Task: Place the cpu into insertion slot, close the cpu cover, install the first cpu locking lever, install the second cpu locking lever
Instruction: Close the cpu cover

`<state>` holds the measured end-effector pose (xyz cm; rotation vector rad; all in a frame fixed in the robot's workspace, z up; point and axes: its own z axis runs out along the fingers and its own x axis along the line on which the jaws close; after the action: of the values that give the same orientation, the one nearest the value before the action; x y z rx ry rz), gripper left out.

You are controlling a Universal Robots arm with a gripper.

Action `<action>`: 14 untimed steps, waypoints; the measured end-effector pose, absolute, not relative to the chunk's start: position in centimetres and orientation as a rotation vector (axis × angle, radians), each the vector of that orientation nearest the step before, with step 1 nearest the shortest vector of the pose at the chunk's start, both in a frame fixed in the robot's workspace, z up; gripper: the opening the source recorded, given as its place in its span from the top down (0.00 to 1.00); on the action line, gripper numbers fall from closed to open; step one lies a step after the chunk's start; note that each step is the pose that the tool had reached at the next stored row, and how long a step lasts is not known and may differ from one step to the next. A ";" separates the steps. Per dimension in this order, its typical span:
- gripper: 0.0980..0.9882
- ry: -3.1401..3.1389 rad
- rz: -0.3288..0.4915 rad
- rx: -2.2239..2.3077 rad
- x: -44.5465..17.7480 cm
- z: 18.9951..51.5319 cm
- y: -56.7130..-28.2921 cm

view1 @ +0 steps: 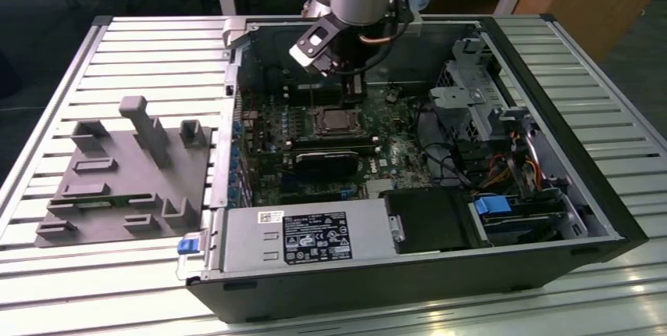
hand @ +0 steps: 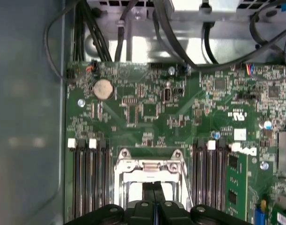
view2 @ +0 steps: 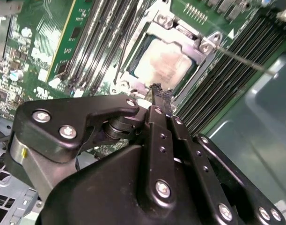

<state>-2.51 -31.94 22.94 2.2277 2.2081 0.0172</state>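
Closest to you in both wrist views is the gripper [view2: 157,90]. Its black linkage bulks in front and its two slim fingers [view2: 154,126] are pressed together with nothing between them. The tips hang right at the edge of the insertion slot [view1: 318,111], and you cannot tell whether they touch it. Take that slot as your marker. The slatted metal table [view1: 62,78] carries everything around it. The open computer case [view1: 438,277] walls the slot in. A grey moulded fixture [view1: 125,172] lies outside the case, well off to the exterior view's left of the slot. The power supply [view1: 302,234] sits between the slot and the case wall nearest the exterior camera. The green motherboard [hand: 147,108] spreads out on every side of the slot, with long black memory slots [hand: 89,178] flanking it on two sides. A black block [view1: 328,158] sits just beside the slot, toward the power supply. On the slot, the cpu cover [view2: 178,30] lies down as a metal frame. Through its window you see the cpu [view2: 168,63] seated in the slot, silvery-tan top up. A thin locking lever [view2: 245,61] runs out from one corner of the slot across the memory slots. A coin cell [hand: 104,87] sits on the board, well apart from the slot.
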 end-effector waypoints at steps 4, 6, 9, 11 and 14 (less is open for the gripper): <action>1.00 2.206 0.023 2.225 -3.4 22.9 -31.9; 1.00 2.205 0.024 2.224 -3.8 22.8 -31.9; 1.00 2.205 0.025 2.224 -4.2 22.8 -31.9; 1.00 2.205 0.025 2.224 -4.2 22.8 -31.9; 1.00 2.205 0.025 2.224 -4.2 22.8 -31.9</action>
<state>-4.23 -31.94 22.80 2.2238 2.2047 0.0250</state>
